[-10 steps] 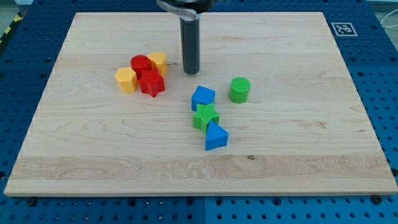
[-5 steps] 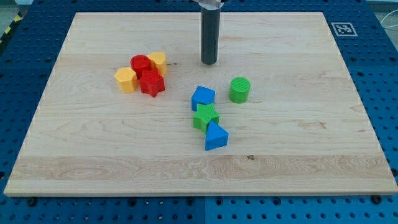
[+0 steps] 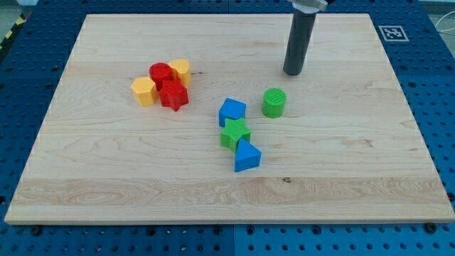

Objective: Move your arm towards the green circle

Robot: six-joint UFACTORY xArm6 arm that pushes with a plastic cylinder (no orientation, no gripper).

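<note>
My tip [image 3: 293, 73] down on the wooden board [image 3: 370, 178], toward the top edge and right of centre; a bare rod, nothing held, touching no block. Rod's upper end cut off by the view's top.

Just below the tip and slightly to the view's left, the green circle [image 3: 274, 102], near but apart, bare wood between them. Left of the circle, a chain running toward the bottom edge: blue block [image 3: 232, 112], green star [image 3: 235, 133], blue triangle [image 3: 247, 156], touching or nearly so; first block's exact shape hard to tell.

Well apart, toward the left edge, a tight cluster: red circle [image 3: 161, 73], yellow block [image 3: 180, 70], yellow hexagon [image 3: 143, 91], red star [image 3: 173, 95].

Printed marker [image 3: 390, 33] at the top right corner.
</note>
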